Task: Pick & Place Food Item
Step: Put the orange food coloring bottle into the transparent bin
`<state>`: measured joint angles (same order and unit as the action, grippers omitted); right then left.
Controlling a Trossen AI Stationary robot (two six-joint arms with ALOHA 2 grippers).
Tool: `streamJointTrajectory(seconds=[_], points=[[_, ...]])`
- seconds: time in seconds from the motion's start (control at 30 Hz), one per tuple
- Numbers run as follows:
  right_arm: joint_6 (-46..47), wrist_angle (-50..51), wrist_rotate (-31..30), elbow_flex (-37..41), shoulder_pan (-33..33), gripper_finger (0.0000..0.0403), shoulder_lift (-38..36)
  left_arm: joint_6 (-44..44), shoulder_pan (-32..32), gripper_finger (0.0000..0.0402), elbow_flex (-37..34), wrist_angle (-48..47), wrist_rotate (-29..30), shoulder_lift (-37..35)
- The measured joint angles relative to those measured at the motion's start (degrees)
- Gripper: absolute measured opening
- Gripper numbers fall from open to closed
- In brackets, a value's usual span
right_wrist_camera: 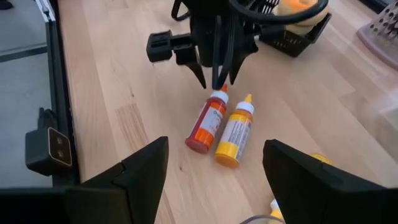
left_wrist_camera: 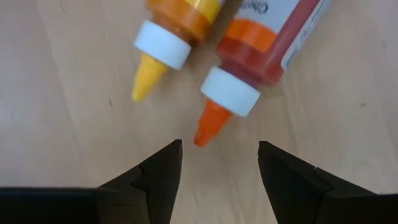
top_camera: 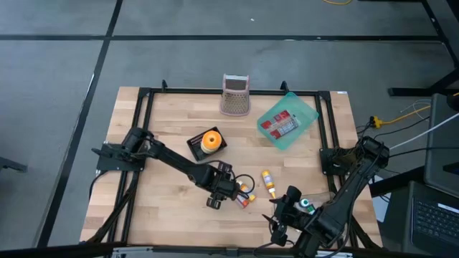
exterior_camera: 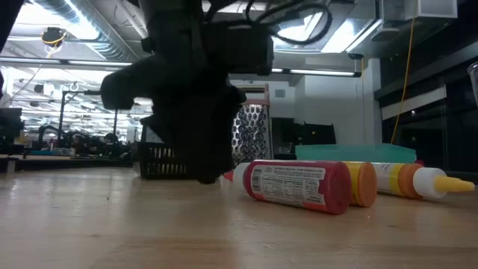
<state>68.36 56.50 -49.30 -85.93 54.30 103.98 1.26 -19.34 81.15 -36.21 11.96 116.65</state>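
hovering low over the table (top_camera: 143,143), the left gripper (left_wrist_camera: 217,165) points its spread, empty fingers at the orange nozzle of the red sauce bottle (left_wrist_camera: 261,56), which lies on its side at about five o'clock from the table's centre, touching a yellow-orange bottle (left_wrist_camera: 180,25) beside it. the nozzle tip sits just ahead of the gap between the fingers, so the approach looks meant to straddle the slim cap end, where the neighbour leaves room, rather than the crowded body. a third bottle (top_camera: 268,183) lies near, toward three o'clock from the pair. the black basket (top_camera: 206,145) with an orange item sits around eleven o'clock from them, a likely drop spot, though that is a guess. the right gripper (right_wrist_camera: 214,165) waits open at the table's five o'clock corner, well clear.
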Motion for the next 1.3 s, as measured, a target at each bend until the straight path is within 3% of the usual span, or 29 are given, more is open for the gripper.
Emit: streamJointTrajectory(seconds=[0.77,1.3], points=[[-0.2,-3.2,0.9,4.0,-0.7,0.0259,0.0,-5.1,0.4,0.0205,0.0,5.6,-0.1,1.3],[-1.4,-3.8,0.9,4.0,-0.7,0.0259,0.0,-5.0,0.2,0.0191,0.6,11.0,-4.1,4.1]])
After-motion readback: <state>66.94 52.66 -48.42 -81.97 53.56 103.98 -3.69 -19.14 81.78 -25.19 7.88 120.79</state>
